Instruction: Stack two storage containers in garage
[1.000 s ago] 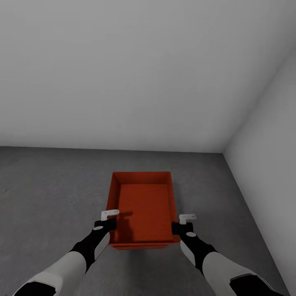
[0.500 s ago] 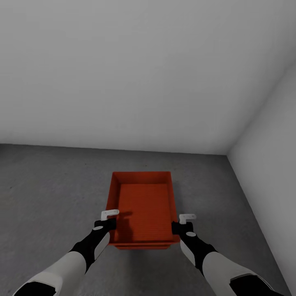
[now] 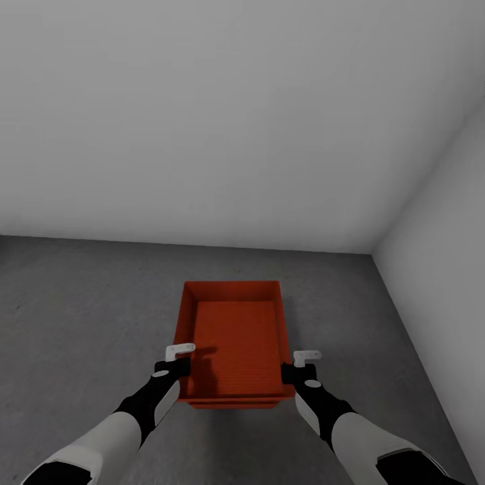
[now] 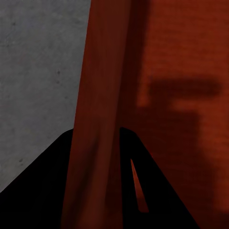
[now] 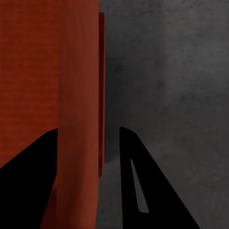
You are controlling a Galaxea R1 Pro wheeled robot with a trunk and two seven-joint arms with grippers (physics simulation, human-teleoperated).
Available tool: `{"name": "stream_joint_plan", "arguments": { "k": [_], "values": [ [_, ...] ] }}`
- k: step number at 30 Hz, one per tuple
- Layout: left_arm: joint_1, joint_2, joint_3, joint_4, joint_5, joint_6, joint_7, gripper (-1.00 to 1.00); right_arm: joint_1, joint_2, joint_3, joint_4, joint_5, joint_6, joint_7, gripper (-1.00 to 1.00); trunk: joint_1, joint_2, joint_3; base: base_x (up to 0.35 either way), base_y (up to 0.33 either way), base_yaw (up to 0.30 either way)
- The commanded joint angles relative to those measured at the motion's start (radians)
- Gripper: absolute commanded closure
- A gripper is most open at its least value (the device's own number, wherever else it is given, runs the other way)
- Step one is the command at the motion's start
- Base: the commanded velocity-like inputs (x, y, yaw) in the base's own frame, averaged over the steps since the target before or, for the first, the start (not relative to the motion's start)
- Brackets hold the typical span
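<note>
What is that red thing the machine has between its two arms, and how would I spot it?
Look at the dark grey concrete floor near the corner of the white walls. Low in front of the robot sits an open orange-red storage container, with the left gripper and right gripper at its long side walls. A second red edge shows just beneath it.

dark grey speckled concrete floor [image 3: 81, 323] runs up to the white walls [image 3: 236, 121], and an orange-red storage container [image 3: 232, 337] sits at 6 o'clock, a second rim peeking out just beneath it.
</note>
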Motion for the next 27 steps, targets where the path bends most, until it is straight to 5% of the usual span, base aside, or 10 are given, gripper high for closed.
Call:
{"name": "stream_joint_plan", "arguments": {
  "k": [1, 27],
  "values": [
    [-0.001, 0.004, 0.009, -0.005, -0.017, -0.048, 0.015, 1.00, 0.000, -0.001, 0.005, 0.008, -0.016, -0.006, -0.005, 1.00, 0.000, 0.000, -0.001, 0.000, 0.000, 0.000],
    [-0.001, 0.002, 0.009, -0.005, -0.017, -0.048, 0.014, 1.00, 0.000, -0.001, 0.005, 0.008, -0.016, -0.006, -0.005, 1.00, 0.000, 0.000, -0.001, 0.000, 0.000, -0.047]
  ]
}}
